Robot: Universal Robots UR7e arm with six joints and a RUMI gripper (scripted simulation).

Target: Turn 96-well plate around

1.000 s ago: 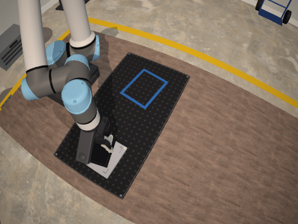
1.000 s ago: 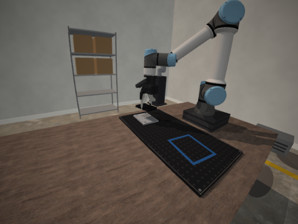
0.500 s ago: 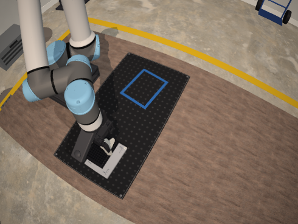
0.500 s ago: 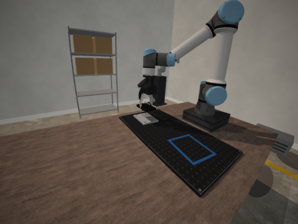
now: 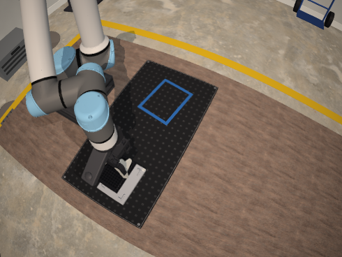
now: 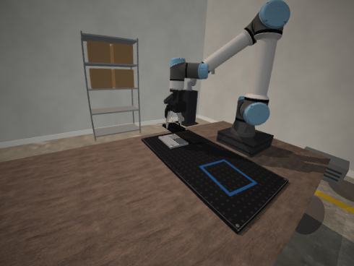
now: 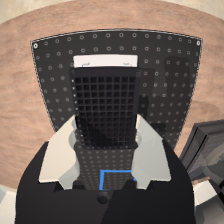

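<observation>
My gripper (image 5: 120, 168) (image 6: 173, 121) (image 7: 106, 115) is shut on the black 96-well plate (image 5: 111, 177) (image 6: 175, 127) (image 7: 105, 102) and grips it by its two long sides. The plate hangs level a little above the white plate nest N1 (image 5: 132, 184) (image 6: 167, 139) (image 7: 105, 61). In the top view it covers the nest's left part. In the wrist view only the nest's far edge shows beyond the plate. I cannot make out the cut corner or the A1 mark.
The nest sits at one end of a black perforated mat (image 5: 167, 147) (image 6: 188, 159) (image 7: 55, 90) on a wooden table. A blue rectangle outline (image 5: 153, 115) (image 6: 215, 181) (image 7: 117, 173) marks the mat's other end. The arm's base stands beside the mat. A shelf stands behind the table.
</observation>
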